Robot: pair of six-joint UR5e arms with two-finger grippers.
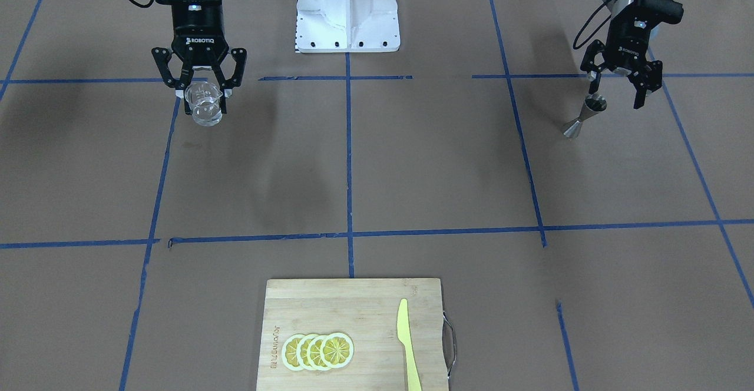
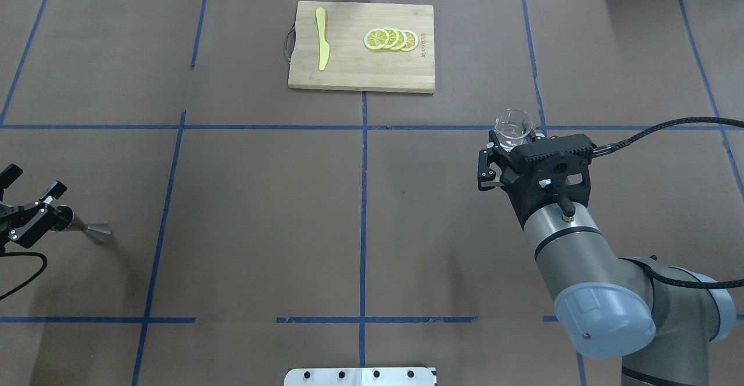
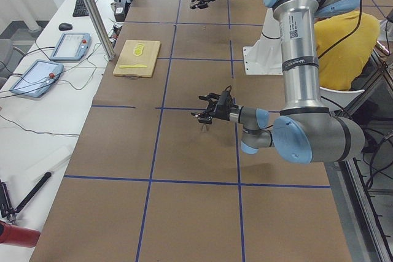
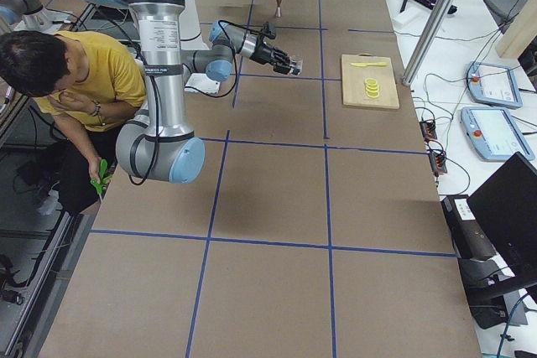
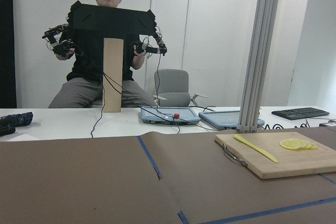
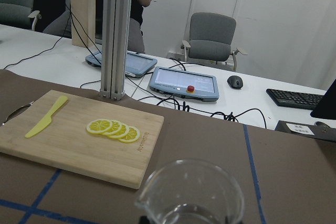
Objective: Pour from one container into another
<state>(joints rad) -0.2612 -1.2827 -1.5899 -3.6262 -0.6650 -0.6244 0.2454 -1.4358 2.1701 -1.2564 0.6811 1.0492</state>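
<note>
Overhead, brown table; right claw clasps glass cup, left claw gapes beside jigger.

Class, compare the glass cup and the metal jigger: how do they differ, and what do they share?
The glass cup is clear; the jigger is silvery, opaque metal. The cup has one bowl with a pouring lip; the jigger is hourglass-shaped with a narrow waist. The cup is clamped in the right gripper; the jigger stands unclamped at the open left gripper. Both are small and upright.
</note>
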